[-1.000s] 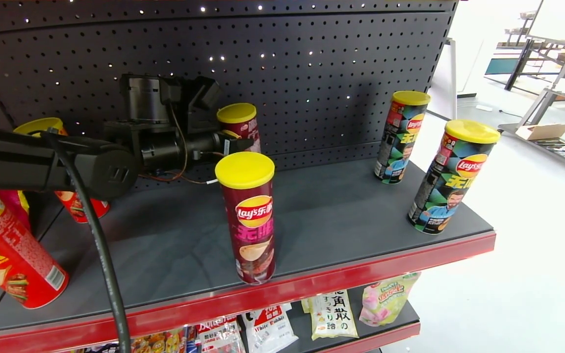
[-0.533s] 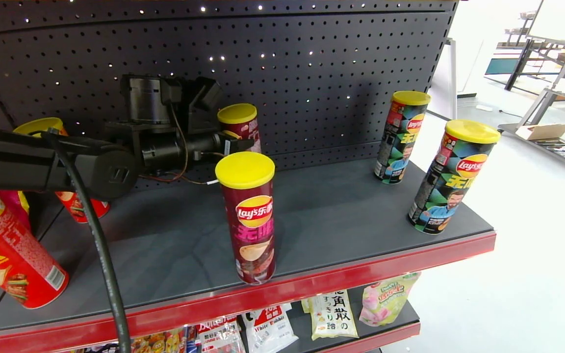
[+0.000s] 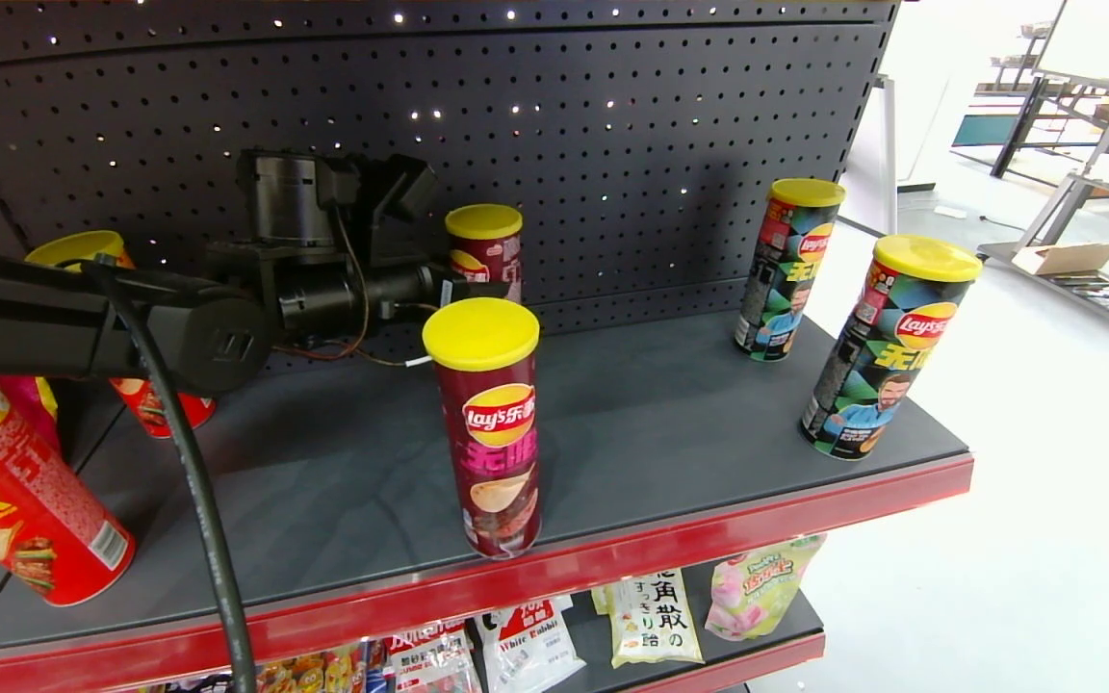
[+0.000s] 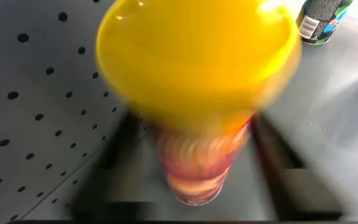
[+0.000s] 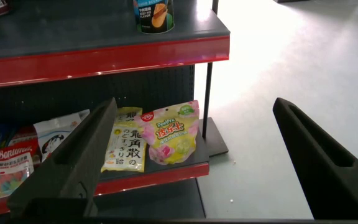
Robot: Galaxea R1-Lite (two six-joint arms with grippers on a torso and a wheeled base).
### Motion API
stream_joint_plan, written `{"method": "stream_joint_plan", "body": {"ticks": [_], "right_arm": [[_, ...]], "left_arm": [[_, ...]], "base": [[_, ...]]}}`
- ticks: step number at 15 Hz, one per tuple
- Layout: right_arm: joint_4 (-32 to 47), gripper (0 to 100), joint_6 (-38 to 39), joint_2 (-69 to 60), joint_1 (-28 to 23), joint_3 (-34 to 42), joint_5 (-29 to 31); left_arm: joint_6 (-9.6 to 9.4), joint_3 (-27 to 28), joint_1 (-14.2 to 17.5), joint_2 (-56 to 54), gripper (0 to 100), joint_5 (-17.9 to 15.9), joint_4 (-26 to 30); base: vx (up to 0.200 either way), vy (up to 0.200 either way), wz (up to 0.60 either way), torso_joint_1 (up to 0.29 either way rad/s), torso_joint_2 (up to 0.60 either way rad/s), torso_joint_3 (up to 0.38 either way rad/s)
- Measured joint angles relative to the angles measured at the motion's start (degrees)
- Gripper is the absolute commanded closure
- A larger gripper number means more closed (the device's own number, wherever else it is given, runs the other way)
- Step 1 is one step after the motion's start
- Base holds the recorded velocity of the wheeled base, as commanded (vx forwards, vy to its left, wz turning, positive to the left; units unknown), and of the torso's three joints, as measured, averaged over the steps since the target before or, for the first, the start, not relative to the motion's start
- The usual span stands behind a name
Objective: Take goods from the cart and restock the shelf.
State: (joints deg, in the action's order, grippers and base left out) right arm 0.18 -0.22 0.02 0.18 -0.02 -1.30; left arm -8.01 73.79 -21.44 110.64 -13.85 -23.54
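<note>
Left gripper (image 3: 473, 285) jaws sit apart around the upright maroon chip can (image 3: 484, 252), seemingly freeing it far back; right gripper (image 5: 194, 106) gapes empty.

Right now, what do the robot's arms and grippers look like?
The left arm is a thick black tube with a black cable coming off it and thin orange wires near its boxy black left gripper. The right gripper has two chunky black wedge-shaped fingers.
</note>
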Motion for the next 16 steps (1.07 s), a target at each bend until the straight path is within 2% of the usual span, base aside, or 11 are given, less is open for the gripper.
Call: {"method": "stream_joint_plan", "body": {"ticks": [4, 8, 13, 16], "right_arm": [[0.0, 0, 0.0, 0.0, -0.05, 0.0, 0.0], [-0.02, 0, 0.0, 0.0, 0.0, 0.0, 0.0], [-0.02, 0, -0.02, 0.0, 0.0, 0.0, 0.02], [-0.02, 0, -0.02, 0.0, -0.05, 0.0, 0.0]], "left_arm": [[0.02, -1.22, 0.09, -0.77, 0, 0.09, 0.09], [0.02, -6.34, 0.85, -3.91, 0, 0.13, 0.15], [0.02, -21.04, 3.93, -14.03, 0, 0.06, 0.55], [0.07, -30.1, 5.16, -24.67, 0, 0.0, 3.82]], "base": [[0.0, 0.0, 0.0, 0.0, 0.0, 0.0], [0.0, 0.0, 0.0, 0.0, 0.0, 0.0], [0.0, 0.0, 0.0, 0.0, 0.0, 0.0], [0.0, 0.0, 0.0, 0.0, 0.0, 0.0]]}}
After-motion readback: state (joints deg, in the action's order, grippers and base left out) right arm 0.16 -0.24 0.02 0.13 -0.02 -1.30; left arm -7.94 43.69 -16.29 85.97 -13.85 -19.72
